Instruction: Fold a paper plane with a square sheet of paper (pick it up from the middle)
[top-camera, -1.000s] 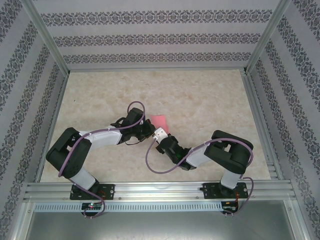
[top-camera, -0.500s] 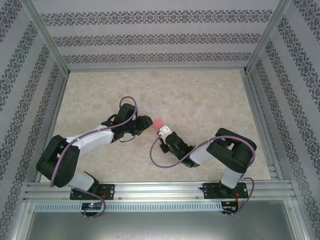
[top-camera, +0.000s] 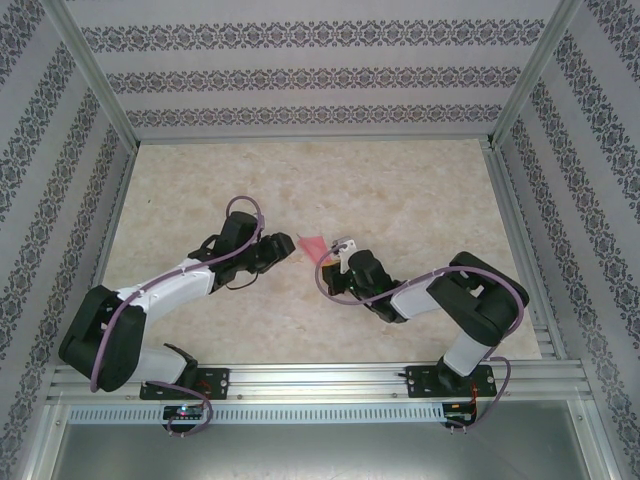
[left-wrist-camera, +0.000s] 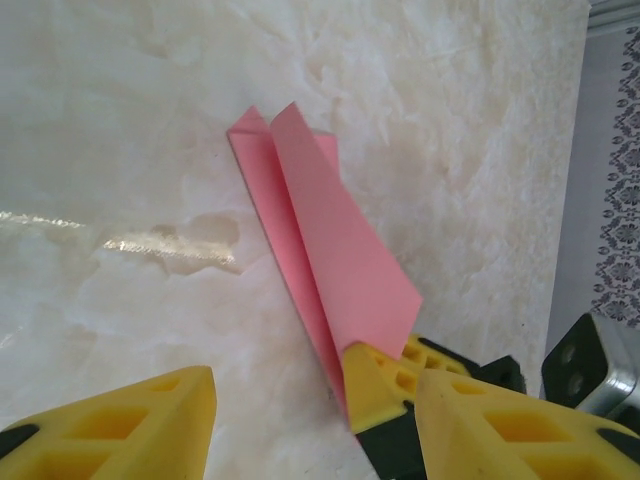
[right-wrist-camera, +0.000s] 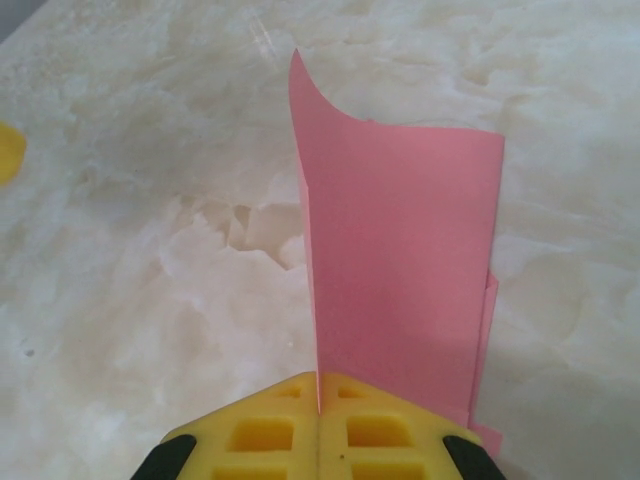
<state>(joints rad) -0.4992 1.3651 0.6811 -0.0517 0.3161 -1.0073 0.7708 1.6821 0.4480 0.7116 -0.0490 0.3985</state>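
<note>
The pink-red sheet of paper (left-wrist-camera: 330, 250) is folded into a slim creased shape with a raised flap along a centre ridge. My right gripper (right-wrist-camera: 320, 385) is shut on its near end, and the paper (right-wrist-camera: 400, 270) stands up from the pads. In the top view the paper (top-camera: 312, 243) sits between both grippers near the table's middle. My left gripper (left-wrist-camera: 315, 380) is open just left of it, fingers (left-wrist-camera: 160, 425) spread and touching nothing. The right gripper's yellow fingers (left-wrist-camera: 385, 385) show pinching the paper's end. From above, the left gripper (top-camera: 288, 247) and right gripper (top-camera: 334, 252) face each other.
The marbled beige tabletop (top-camera: 400, 190) is bounded by aluminium rails (top-camera: 320, 375) and patterned walls (top-camera: 300, 75). Purple cables loop over both arms. A yellow fingertip (right-wrist-camera: 8, 150) of the left gripper shows at the right wrist view's left edge.
The left gripper opened, let go of the paper and drew back to the left. The right gripper shut on the paper and stayed nearly in place.
</note>
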